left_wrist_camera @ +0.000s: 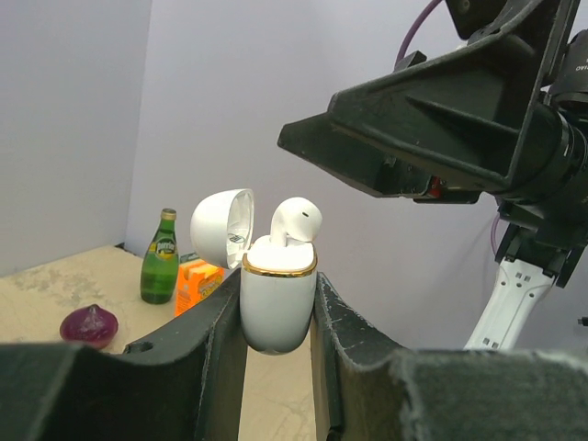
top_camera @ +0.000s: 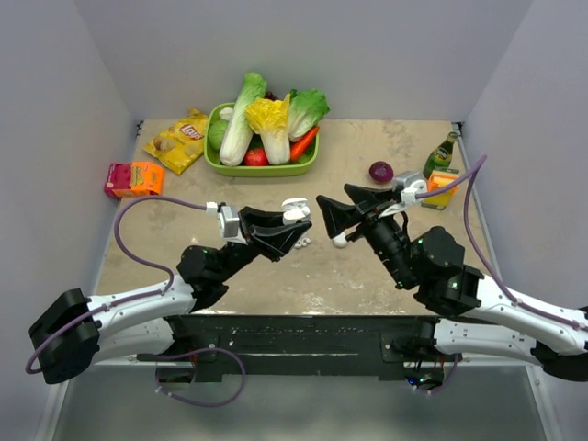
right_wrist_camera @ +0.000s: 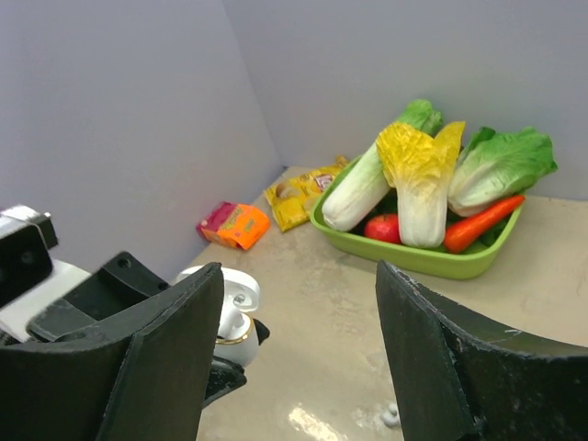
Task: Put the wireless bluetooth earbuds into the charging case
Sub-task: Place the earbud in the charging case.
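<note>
Judging one earbud (left_wrist_camera: pixel 296 220) only half-seated in the open charging case (left_wrist_camera: pixel 277 308) that our left gripper (top_camera: pixel 294 225) clenches, we need the spread, empty right gripper (right_wrist_camera: pixel 299 303), at the case's 3 o'clock, to press it home.

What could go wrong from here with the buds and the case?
1. The earbud stands proud of the rim of the charging case; possibly unseated, it could tip out or block the lid.
2. The open right hand hovers close to the left hand gripping the case; a bump might dislodge it.
3. What looks like the second earbud lies on the table, tiny, easy to fumble.
</note>
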Robot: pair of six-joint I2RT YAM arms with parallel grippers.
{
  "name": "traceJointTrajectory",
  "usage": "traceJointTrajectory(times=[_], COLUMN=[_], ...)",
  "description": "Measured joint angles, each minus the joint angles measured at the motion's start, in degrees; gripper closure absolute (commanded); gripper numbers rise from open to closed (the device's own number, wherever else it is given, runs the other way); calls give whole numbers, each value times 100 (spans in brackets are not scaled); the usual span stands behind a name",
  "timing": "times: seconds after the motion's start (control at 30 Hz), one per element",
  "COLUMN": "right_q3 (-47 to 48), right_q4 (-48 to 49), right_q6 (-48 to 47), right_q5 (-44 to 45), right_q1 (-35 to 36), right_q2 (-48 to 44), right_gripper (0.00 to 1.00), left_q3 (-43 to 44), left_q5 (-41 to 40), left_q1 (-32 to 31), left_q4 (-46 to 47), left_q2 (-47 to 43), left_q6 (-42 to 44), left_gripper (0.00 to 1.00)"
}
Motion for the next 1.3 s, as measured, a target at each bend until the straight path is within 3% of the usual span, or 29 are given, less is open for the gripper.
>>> traceJointTrajectory(times=[0.33,1.3], right_q3=[9,9], right_q4=[-629,-682], right_q6=[61,184], right_q5=[48,-358], right_q1=[0,0], right_q2=[363,264], right_gripper=[30,30], left_q3=[-72,-74], left_q5=[-2,-2], left_q1=[0,0], left_q4=[72,103], left_q2=[-48,-52], left_q6=[92,127], left_gripper=[100,100])
